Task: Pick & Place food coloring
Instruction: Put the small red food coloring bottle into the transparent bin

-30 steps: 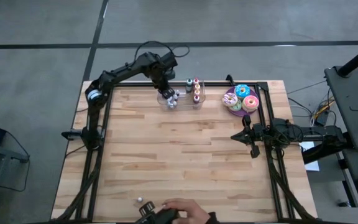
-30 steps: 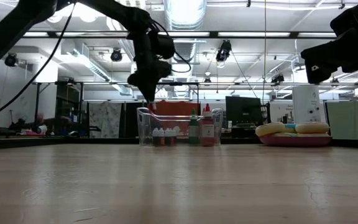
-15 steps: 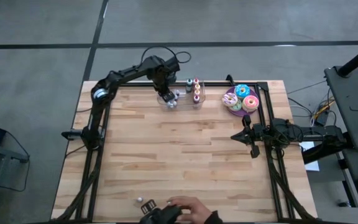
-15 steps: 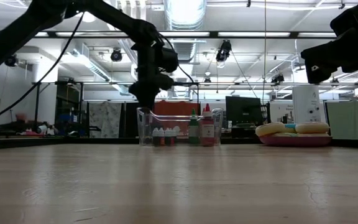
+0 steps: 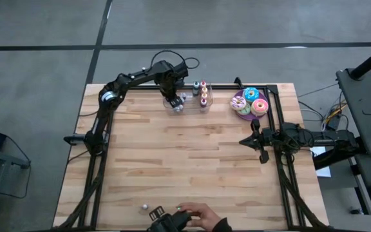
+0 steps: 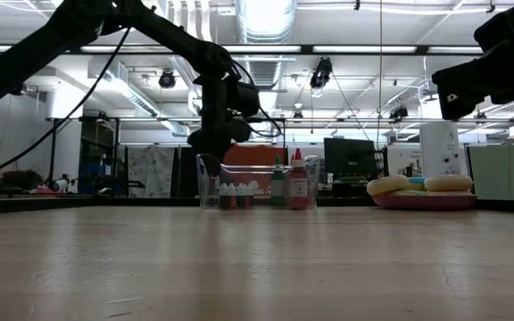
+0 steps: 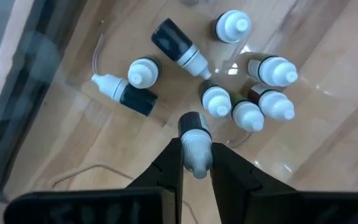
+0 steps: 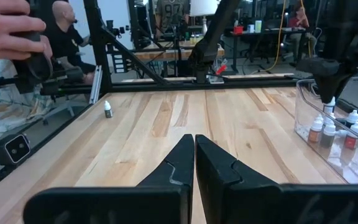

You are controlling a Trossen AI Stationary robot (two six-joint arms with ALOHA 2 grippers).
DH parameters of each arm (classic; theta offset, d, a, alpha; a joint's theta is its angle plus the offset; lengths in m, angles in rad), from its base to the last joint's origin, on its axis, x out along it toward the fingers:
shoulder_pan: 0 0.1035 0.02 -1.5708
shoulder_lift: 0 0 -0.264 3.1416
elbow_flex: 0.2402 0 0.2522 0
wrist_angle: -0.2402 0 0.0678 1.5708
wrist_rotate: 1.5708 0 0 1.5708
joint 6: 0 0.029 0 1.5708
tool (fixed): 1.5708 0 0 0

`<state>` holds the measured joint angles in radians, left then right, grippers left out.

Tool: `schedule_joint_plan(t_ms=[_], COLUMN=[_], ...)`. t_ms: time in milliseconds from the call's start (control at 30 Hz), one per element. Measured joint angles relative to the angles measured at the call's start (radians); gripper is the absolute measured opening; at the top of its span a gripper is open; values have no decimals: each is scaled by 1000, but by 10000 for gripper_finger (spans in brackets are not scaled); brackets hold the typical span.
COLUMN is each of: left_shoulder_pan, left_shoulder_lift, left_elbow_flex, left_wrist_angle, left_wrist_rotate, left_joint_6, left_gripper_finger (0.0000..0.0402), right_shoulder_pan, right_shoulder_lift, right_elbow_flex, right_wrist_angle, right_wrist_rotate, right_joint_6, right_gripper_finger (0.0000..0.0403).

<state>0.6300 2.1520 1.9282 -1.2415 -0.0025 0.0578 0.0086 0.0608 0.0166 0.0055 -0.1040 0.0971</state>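
Slightly left of centre, the left gripper (image 7: 196, 163) hangs over the clear bin (image 5: 187, 105), pinching one bottle (image 7: 194, 142); other bottles (image 7: 248, 115) already sit inside. Release seems left. At the right edge, the right gripper (image 8: 194, 158) waits clenched, empty.

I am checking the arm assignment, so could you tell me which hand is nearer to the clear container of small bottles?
Left. The left hand is over the clear container, gripping one small bottle; the right hand waits well away at the table's right side.
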Motion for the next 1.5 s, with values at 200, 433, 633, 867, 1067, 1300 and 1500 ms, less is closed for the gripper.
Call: schedule_joint_plan(t_ms=[200,433,633,867,1067,1300,1500], left_shoulder_pan=[-3,-3,-3,-5,-8,-9,-8], left_shoulder_lift=[17,18,18,18,18,18,17], left_elbow_flex=[0,0,-4,-20,-21,-44,-65], left_wrist_angle=[2,3,11,35,37,50,61], left_wrist_rotate=[0,0,0,1,1,4,0], left_joint_6=[0,0,-1,-10,-13,-13,-13], left_gripper_finger=[39,39,39,39,39,39,39], right_shoulder_pan=[0,0,0,0,0,0,0], right_shoulder_lift=[0,0,0,0,0,0,0], right_elbow_flex=[0,0,0,0,0,0,0], right_wrist_angle=[0,0,0,0,0,0,0], right_wrist_rotate=[0,0,0,0,0,0,0], right_joint_6=[0,0,0,0,0,0,0], right_gripper_finger=[9,8,9,8,8,8,8])
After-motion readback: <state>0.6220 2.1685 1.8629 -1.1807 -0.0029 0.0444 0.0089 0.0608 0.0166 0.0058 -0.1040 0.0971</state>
